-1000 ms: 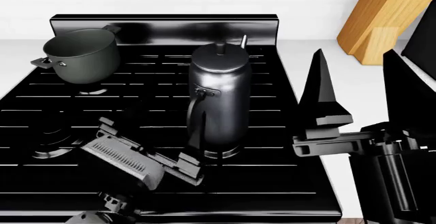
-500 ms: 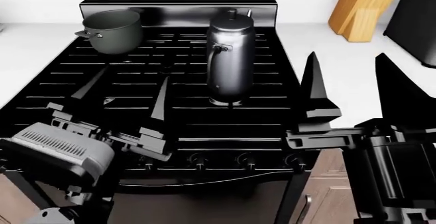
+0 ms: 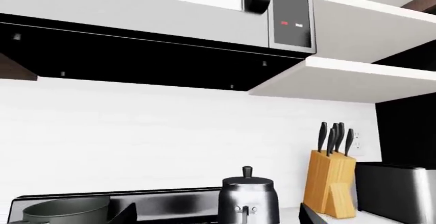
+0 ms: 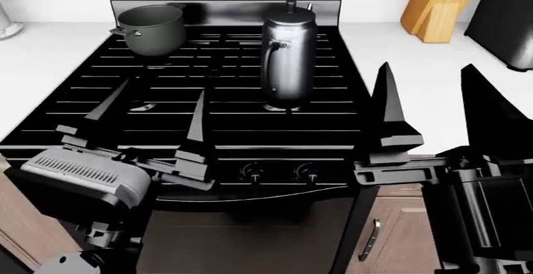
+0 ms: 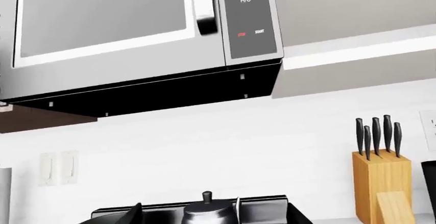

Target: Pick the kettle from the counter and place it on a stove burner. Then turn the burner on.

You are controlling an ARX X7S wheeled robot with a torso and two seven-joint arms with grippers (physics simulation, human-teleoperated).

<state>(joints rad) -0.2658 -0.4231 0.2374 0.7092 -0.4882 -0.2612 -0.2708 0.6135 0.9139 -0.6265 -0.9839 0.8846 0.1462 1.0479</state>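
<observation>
The polished-steel kettle [image 4: 289,55] stands upright on the right-hand stove burner [image 4: 283,107], its dark loop handle facing me. No gripper touches it. My left gripper [image 4: 154,117] hovers open over the stove's front left, well short of the kettle. Off the stove's front right corner, my right gripper [image 4: 437,108] is open and empty. The white counter [image 4: 46,55] flanks the stove. In the left wrist view the kettle [image 3: 248,201] shows far ahead between the fingertips [image 3: 308,216]. In the right wrist view only the kettle's lid [image 5: 206,208] shows.
A dark grey pot [image 4: 152,29] sits on the rear left burner. Knobs [image 4: 252,173] line the stove's front panel. A wooden knife block [image 4: 437,2] and a dark toaster [image 4: 503,21] stand on the right counter. A microwave [image 3: 156,9] hangs above the stove.
The head view has pulled back from the stove, bringing the front knobs into sight. My left gripper drew back from beside the kettle, fingers still pointing forward. The kettle stayed on its burner.
</observation>
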